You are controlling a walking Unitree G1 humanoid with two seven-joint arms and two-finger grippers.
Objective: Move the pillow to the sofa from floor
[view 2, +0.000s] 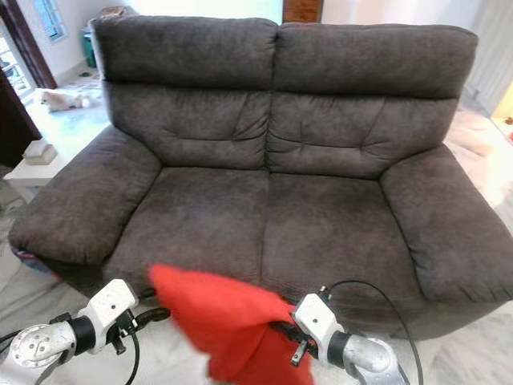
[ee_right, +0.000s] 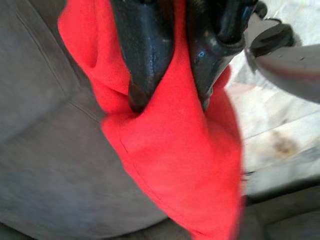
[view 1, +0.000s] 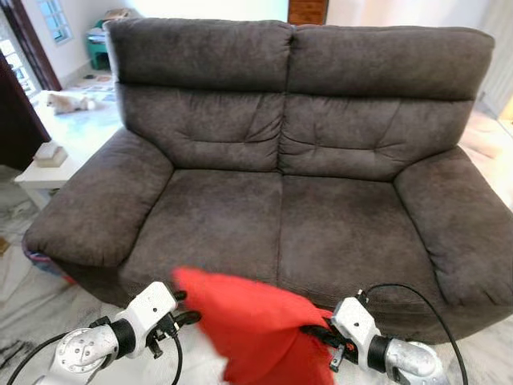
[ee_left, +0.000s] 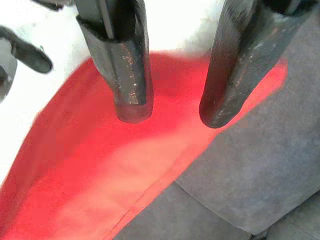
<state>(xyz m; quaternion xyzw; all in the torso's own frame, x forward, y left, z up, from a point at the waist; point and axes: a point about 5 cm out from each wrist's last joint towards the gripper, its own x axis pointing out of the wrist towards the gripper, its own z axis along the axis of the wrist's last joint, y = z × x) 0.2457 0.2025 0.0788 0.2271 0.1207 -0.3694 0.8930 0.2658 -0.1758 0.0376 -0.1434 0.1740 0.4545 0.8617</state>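
Note:
A red pillow point(view 1: 248, 325) hangs in the air just before the front edge of the dark grey two-seat sofa point(view 1: 280, 216). My right gripper point(ee_right: 170, 100) is shut on the pillow's point(ee_right: 185, 160) right side, with the fabric pinched between its black fingers point(ee_right: 145, 55). My left gripper point(ee_left: 175, 112) is open at the pillow's point(ee_left: 100, 165) left edge. Its fingers point(ee_left: 130, 75) stand apart above the red cloth and the sofa cushion point(ee_left: 260, 165). In the left eye view the left gripper point(view 1: 186, 314) sits close beside the pillow.
A white low table point(view 1: 40, 180) with a small box point(view 1: 50, 154) stands left of the sofa's left armrest point(view 1: 96, 204). Marble floor point(view 1: 32, 309) runs in front. A black cable point(view 1: 425, 301) loops over my right wrist.

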